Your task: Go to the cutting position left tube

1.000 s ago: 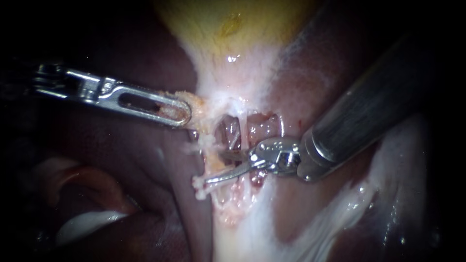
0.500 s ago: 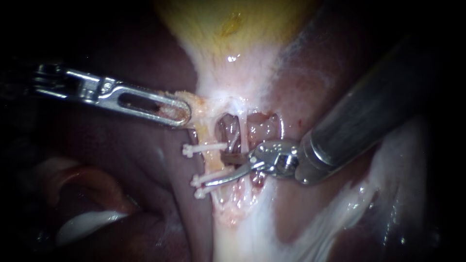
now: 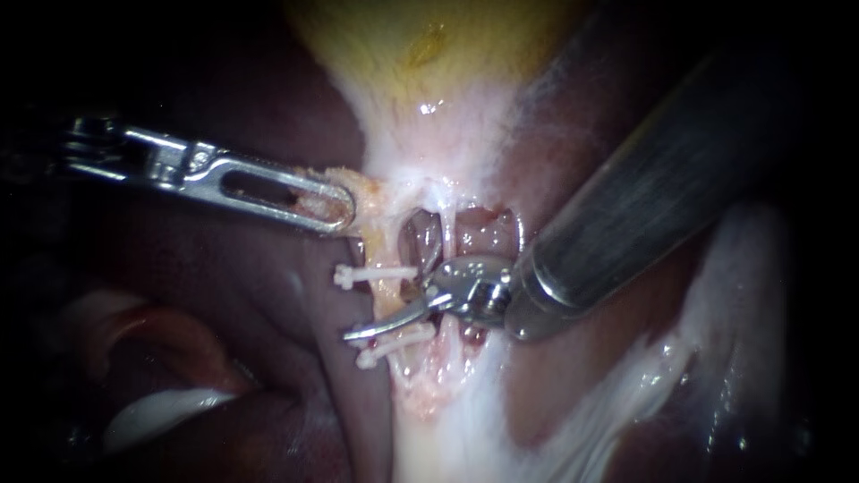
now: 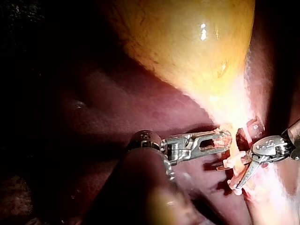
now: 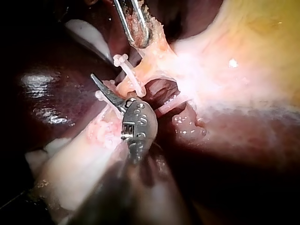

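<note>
Left tube: R instrument advanced further across.

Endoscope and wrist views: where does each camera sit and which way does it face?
Endoscope: close over the clipped tube; left instrument, shut on tissue, and right instrument show.
Left wrist: on the left arm, looking along its shaft toward the gallbladder.
Right wrist: on the right arm, looking along its shaft at the clips.
All share both instruments and clips.

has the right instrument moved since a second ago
Yes. Against the lower clips, which stayed put, the right instrument has slid toward the view's left; its tip now reaches their free ends.
</note>
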Tool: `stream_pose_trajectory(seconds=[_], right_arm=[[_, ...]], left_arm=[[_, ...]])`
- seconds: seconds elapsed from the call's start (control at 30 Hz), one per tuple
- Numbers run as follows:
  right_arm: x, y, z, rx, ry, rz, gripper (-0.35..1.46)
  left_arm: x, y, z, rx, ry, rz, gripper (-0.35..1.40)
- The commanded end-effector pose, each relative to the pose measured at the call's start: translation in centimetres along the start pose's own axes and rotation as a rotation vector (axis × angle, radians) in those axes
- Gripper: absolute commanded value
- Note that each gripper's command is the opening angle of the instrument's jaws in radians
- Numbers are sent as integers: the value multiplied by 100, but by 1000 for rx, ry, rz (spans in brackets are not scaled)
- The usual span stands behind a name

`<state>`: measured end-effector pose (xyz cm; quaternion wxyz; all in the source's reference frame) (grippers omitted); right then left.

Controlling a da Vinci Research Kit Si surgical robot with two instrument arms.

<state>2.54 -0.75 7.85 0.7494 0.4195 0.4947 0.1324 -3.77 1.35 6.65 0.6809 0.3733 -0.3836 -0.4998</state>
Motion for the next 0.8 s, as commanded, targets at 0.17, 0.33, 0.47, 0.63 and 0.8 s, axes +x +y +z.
stream_pose_trajectory(seconds=[0.17,0.33,0.47,0.63,0.8], right_arm=[[-3,2,8,-14,0,-5,127],[0,3,8,-27,14,-4,127],[0,4,8,-27,14,-4,127],[0,4,7,-31,15,-4,127],[-1,4,7,-30,15,-4,127]], left_arm=[[0,0,1,0,0,0,-35],[0,0,0,0,0,0,-35],[0,0,0,0,0,0,-35],[0,0,0,0,0,0,-35],[0,0,0,0,0,0,-35]])
